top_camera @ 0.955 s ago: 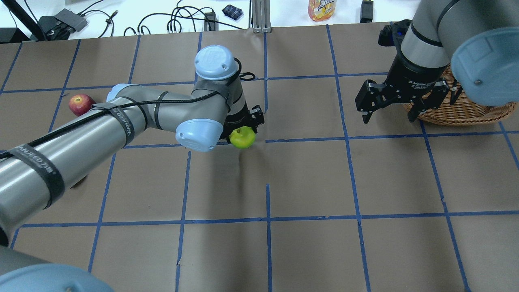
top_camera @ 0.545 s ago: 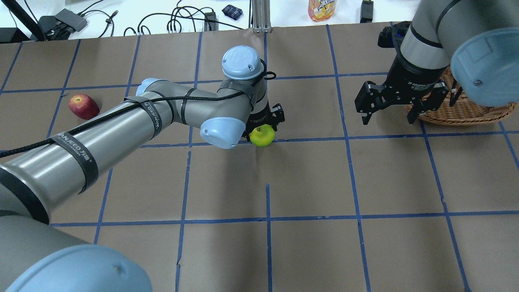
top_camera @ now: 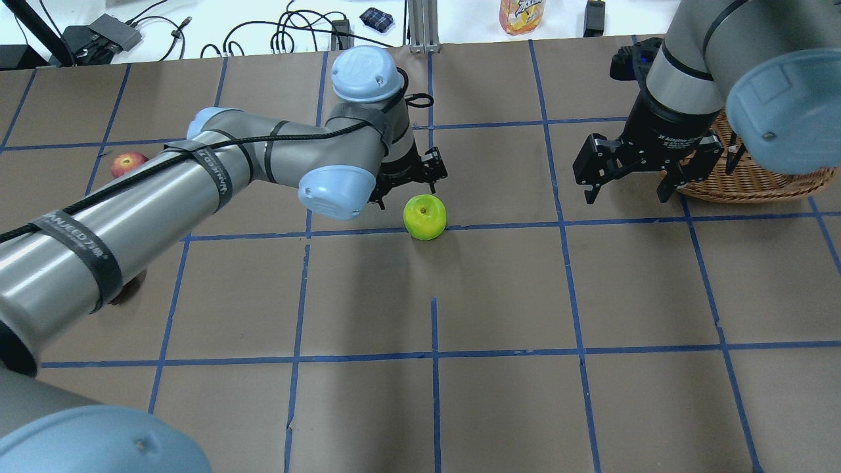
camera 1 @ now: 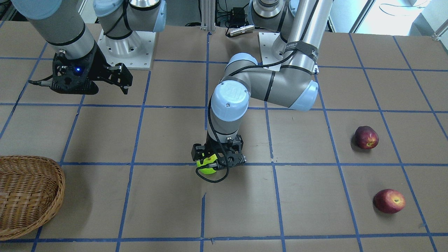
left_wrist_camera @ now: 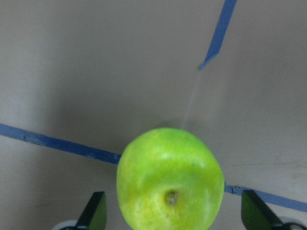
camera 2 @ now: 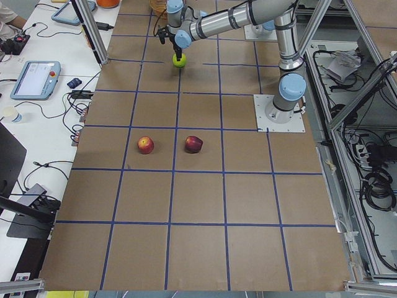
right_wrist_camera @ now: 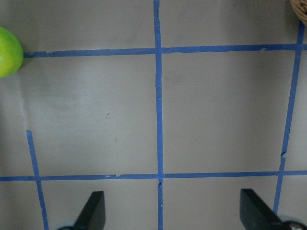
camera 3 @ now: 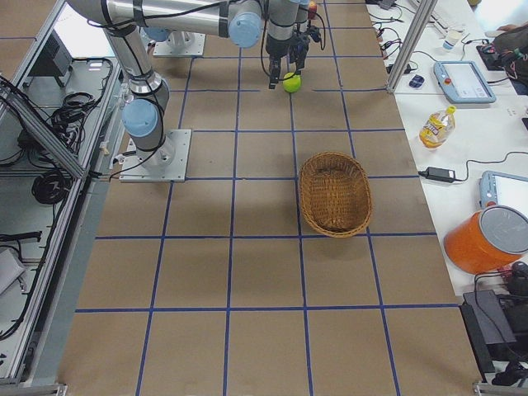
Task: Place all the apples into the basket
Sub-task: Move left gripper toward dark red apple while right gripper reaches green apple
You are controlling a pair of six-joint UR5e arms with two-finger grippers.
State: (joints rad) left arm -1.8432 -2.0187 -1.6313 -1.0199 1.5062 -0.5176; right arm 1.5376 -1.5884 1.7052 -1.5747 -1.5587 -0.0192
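Green apple [top_camera: 425, 217] sits loose on desk [top_camera: 525, 295], mid-way, well apart from basket [top_camera: 755, 180], left claw [top_camera: 409, 180] spread just above it, right claw [top_camera: 625, 187] spread and empty; risk: any finger nudge rolls the apple off.

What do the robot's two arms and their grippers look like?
The left arm and right arm are silver-grey tubes with light-blue joint caps. A black cable and black lettered straps run on the left arm. The left gripper and right gripper are black and two-fingered.
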